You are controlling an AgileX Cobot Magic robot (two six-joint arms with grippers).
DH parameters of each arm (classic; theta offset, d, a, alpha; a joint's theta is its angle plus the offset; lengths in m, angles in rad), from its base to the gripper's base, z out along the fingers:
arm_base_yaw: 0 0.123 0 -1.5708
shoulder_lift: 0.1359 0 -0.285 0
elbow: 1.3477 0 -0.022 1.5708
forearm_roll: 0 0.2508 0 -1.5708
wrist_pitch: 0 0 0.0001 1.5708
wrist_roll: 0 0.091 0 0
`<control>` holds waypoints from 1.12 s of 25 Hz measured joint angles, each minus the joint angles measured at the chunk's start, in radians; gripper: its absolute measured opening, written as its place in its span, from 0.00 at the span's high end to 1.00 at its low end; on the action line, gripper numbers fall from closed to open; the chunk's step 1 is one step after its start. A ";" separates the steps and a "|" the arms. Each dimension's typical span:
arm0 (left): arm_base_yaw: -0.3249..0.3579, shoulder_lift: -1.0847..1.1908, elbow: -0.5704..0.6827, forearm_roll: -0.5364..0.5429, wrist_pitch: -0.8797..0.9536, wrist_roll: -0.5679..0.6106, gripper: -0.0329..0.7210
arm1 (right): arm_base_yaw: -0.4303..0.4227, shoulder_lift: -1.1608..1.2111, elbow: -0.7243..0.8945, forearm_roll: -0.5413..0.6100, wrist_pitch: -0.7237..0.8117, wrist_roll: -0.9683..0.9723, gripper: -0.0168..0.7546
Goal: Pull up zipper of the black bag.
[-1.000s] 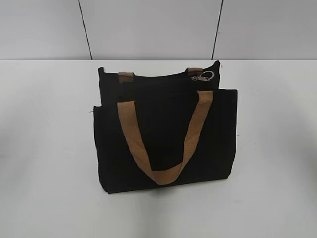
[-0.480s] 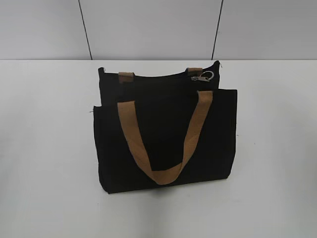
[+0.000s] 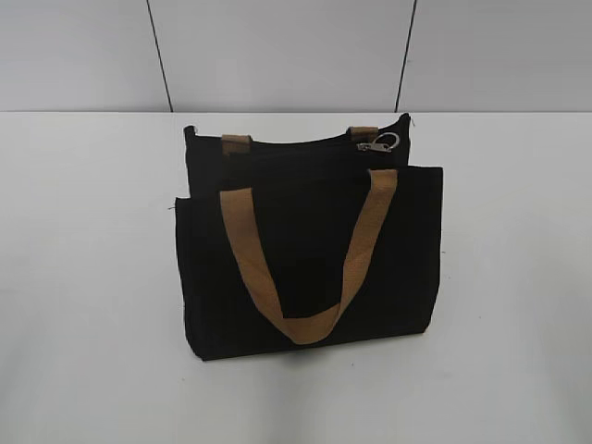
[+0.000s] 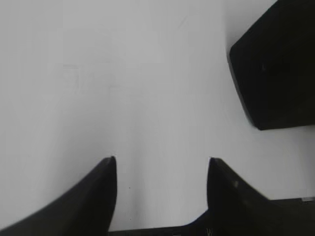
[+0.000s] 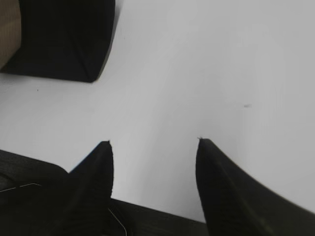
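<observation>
Black bag (image 3: 310, 259) seen upright at frame centre on white worktop (image 3: 83, 277); tan handle (image 3: 305, 259) draped down front. Silver zipper (image 3: 381, 143) pull at upper right. Left pincer (image 4: 161, 169) and right pincer (image 5: 153, 150) both spread, nothing held.

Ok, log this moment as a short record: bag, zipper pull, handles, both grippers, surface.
bag: rectangular black fabric bag, standing upright on the table, front pocket facing the exterior camera
zipper pull: small silver metal pull with a ring, at the bag's top edge near its right end
handles: front tan webbing loop handle hanging down the front
left gripper: open, over bare table, bag corner at upper right
right gripper: open, over bare table, bag corner at upper left
surface: plain white table
</observation>
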 joint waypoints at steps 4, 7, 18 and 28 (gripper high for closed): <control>0.000 -0.109 0.059 -0.007 0.028 0.000 0.32 | 0.000 -0.133 0.097 0.021 0.011 0.000 0.43; 0.000 -0.187 0.072 -0.007 0.038 0.000 0.31 | 0.000 -0.229 0.137 0.029 0.039 0.000 0.43; 0.000 -0.419 0.093 -0.007 -0.002 0.010 0.31 | 0.000 -0.498 0.198 0.036 0.034 0.000 0.43; 0.000 -0.422 0.103 -0.007 -0.019 0.011 0.31 | 0.000 -0.541 0.198 0.035 0.030 0.000 0.43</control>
